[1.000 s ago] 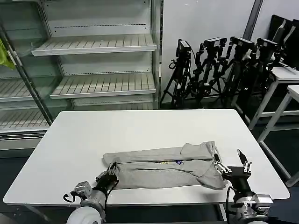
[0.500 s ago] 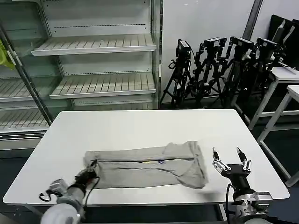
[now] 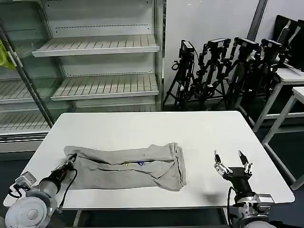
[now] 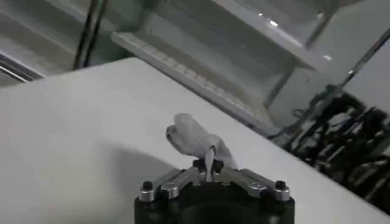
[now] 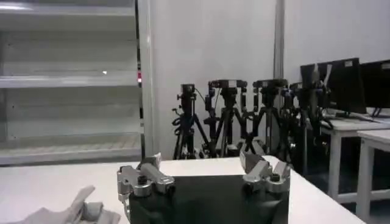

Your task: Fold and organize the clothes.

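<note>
Dragged leftward since a moment ago, the grey shirt [image 3: 126, 166] lies crumpled lengthwise on the table [image 3: 142, 128], its left end pinched in the left end effector [image 3: 70, 161]; right end effector [image 3: 232, 164] gapes wide, well apart.

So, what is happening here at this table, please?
A two-armed robot is folding a grey shirt on a white table. The left end effector is shut on the shirt's edge at the robot's left and has dragged the whole shirt toward that side over the last second. The shirt lies in a long, partly folded band. The right end effector is open and empty, above the table to the right of the shirt, clear of it.
</note>
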### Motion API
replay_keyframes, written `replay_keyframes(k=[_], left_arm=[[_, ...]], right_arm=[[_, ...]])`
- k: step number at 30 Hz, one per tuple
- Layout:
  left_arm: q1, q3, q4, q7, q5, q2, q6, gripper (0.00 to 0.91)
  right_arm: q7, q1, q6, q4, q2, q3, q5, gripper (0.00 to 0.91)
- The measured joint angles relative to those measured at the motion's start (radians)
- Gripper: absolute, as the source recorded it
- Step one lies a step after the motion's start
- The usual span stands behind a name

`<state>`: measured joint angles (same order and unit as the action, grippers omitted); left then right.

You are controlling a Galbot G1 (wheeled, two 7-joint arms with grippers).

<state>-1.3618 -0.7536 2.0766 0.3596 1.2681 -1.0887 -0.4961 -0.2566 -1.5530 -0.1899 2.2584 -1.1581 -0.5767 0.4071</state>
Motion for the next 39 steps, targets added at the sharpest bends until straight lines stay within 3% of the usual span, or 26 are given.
replay_keyframes(k=[15,28,39], left_arm=[[0.123,0.196,0.021,0.051,0.229,-0.152,0.001,0.040],[0.242,0.406,-0.063,0.067,0.175,-0.307,0.019,0.040],[0.279,0.518,-0.130,0.079,0.104,-0.370,0.037,0.050]], right_arm=[[0.002,-0.005,0.003,-0.046,-0.008,-0.009,-0.008,0.907],[0.002,0.010,0.005,-0.077,-0.004,-0.025,0.011,0.907],[0.002,0.018,0.004,-0.083,-0.007,-0.021,0.014,0.907]])
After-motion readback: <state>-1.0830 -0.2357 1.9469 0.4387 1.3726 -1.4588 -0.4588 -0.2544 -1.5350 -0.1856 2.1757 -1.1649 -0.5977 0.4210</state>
